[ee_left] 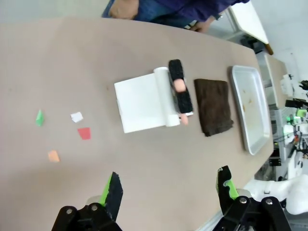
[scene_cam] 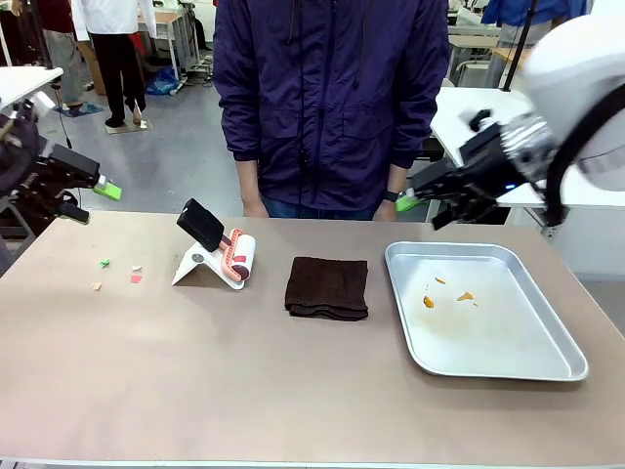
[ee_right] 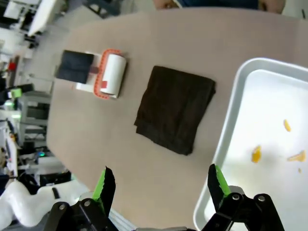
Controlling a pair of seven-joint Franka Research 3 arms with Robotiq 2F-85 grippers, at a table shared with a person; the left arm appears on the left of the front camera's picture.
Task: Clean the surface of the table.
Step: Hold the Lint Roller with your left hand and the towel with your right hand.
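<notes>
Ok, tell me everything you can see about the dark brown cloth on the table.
The dark brown cloth is folded into a rough square of several layers and has a soft, towel-like nap. It lies flat near the middle of the table, between the lint roller and the metal tray, touching neither. Nothing rests on it.

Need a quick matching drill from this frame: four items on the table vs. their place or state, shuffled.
1. dark brown cloth
2. metal tray
3. lint roller
4. paper scraps

a. holds orange crumbs
b. scattered at the table's left end
c. folded, mid-table
d. resting on a white stand

Pairs: 1-c, 2-a, 3-d, 4-b
</notes>
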